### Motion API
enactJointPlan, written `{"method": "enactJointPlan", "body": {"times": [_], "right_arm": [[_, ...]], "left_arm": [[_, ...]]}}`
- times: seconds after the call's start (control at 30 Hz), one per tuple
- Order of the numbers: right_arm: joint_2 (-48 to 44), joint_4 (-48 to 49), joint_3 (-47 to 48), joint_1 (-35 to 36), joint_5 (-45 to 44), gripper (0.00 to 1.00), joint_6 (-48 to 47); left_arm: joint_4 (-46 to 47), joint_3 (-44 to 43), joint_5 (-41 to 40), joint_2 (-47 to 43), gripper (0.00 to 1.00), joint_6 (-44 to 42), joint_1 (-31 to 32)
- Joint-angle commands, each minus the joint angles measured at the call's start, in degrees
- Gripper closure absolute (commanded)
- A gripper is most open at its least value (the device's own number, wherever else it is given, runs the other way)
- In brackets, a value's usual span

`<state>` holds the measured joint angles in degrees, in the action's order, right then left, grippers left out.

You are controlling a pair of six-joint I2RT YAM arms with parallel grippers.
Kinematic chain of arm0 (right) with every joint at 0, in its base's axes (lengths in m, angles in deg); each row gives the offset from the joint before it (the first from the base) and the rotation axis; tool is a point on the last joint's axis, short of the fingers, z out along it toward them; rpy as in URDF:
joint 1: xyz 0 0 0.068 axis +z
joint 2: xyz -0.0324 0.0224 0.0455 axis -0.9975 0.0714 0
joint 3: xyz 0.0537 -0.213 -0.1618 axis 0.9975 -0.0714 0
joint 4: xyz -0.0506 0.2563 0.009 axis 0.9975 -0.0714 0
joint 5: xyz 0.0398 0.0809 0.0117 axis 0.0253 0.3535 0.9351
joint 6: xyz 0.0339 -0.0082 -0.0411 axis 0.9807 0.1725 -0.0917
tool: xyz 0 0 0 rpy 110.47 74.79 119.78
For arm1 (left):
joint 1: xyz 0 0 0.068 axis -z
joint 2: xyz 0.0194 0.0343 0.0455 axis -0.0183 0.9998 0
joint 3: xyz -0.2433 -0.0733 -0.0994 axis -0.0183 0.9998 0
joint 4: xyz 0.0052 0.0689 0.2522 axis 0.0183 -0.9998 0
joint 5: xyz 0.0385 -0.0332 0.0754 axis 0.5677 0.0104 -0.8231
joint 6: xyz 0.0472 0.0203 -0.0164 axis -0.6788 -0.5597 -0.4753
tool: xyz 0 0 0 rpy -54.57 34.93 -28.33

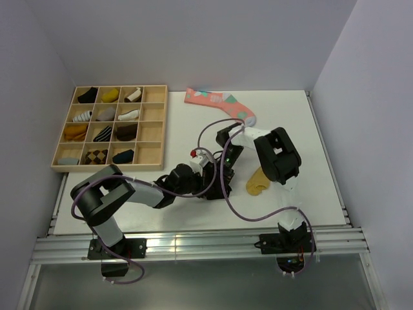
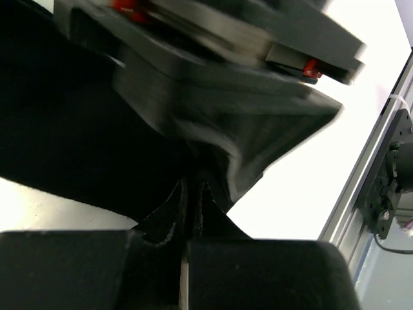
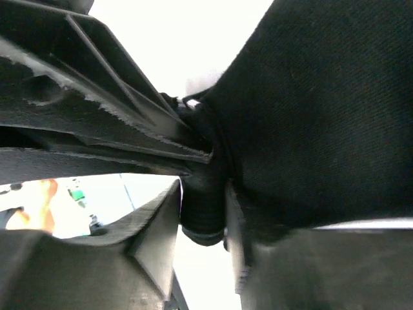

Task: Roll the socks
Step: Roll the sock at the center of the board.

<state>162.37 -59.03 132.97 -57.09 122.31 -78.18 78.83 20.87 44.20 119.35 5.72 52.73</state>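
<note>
Setting: a white tabletop (image 1: 310, 129) closed in by plain pale walls (image 1: 193, 39).
Landmark: a wooden tray (image 1: 164, 123) at the back left, its compartments mostly holding rolled socks (image 1: 106, 115).
Pink sock: flat on the tabletop just right of the tray's far corner (image 1: 213, 100), patterned in teal and white.
Black sock: right of the tray's near corner, caught between the two tools. The top view hides most of it under the arms. The left wrist view shows a broad dark sheet of it (image 2: 77, 142), and the right wrist view shows it too (image 3: 322, 116).
Mustard sock: well right of the tray and nearer the front edge (image 1: 258, 183), lying loose beside the right arm.
Left tool: closed (image 2: 191, 200), its fingers pinching a thin edge of the black sock.
Right tool: jaws partly apart (image 3: 202, 194) with a bunched fold of the black sock filling the gap and touching both fingers.
Arms: both reach in from the front edge and meet, tool to tool, right of the tray's near corner.
</note>
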Motion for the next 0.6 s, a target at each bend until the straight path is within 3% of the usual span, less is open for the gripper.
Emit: {"method": "enactJointPlan", "body": {"times": [0.0, 0.3, 0.57], "right_arm": [[-6.25, 7.15, -2.51, -0.34, -3.54, 0.57, 2.04], [-20.50, 20.68, -11.56, -1.48, -9.42, 0.48, 12.32], [-29.54, 26.32, -19.81, -4.21, -10.83, 0.48, 8.65]], "left_arm": [[-11.75, -0.73, -1.18, 1.21, 1.00, 1.86, 0.53], [-11.33, 1.38, 0.58, 0.51, 1.00, 6.25, -1.58], [-4.29, 6.04, 6.46, 2.00, 1.00, 14.16, -5.10]]}}
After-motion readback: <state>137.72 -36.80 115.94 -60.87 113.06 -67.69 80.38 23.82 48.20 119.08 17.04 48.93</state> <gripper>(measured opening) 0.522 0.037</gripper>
